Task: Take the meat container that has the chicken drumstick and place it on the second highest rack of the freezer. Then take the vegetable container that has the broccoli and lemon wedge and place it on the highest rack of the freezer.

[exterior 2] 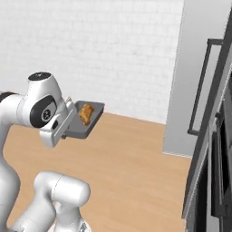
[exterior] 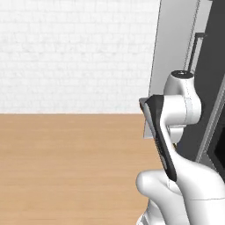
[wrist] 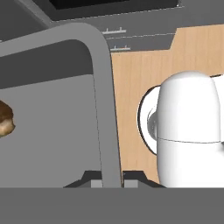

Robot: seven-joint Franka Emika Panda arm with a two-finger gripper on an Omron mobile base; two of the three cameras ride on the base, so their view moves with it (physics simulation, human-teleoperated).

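Observation:
The meat container (exterior 2: 93, 122) is a shallow grey tray held out level in front of the arm, above the floor. The orange-brown chicken drumstick (exterior 2: 86, 113) lies inside it. My gripper (exterior 2: 71, 129) is shut on the tray's near rim. In the hand view, my gripper (wrist: 112, 182) pinches the tray's wall (wrist: 103, 92), and the chicken drumstick (wrist: 5, 120) sits at the left edge. The freezer (exterior 2: 190, 68) stands to the right, a tall grey panel with a dark bar handle (exterior 2: 201, 86). It also shows as the freezer (exterior: 173, 44) behind the arm. The vegetable container and the racks are out of view.
Wooden floor (exterior 2: 131, 158) stretches between me and the white brick wall (exterior 2: 104, 50). A dark slanted edge (exterior 2: 204, 181) with a dark interior stands close at the right. Grey fronts with small bar handles (wrist: 114, 31) lie beyond the tray in the hand view.

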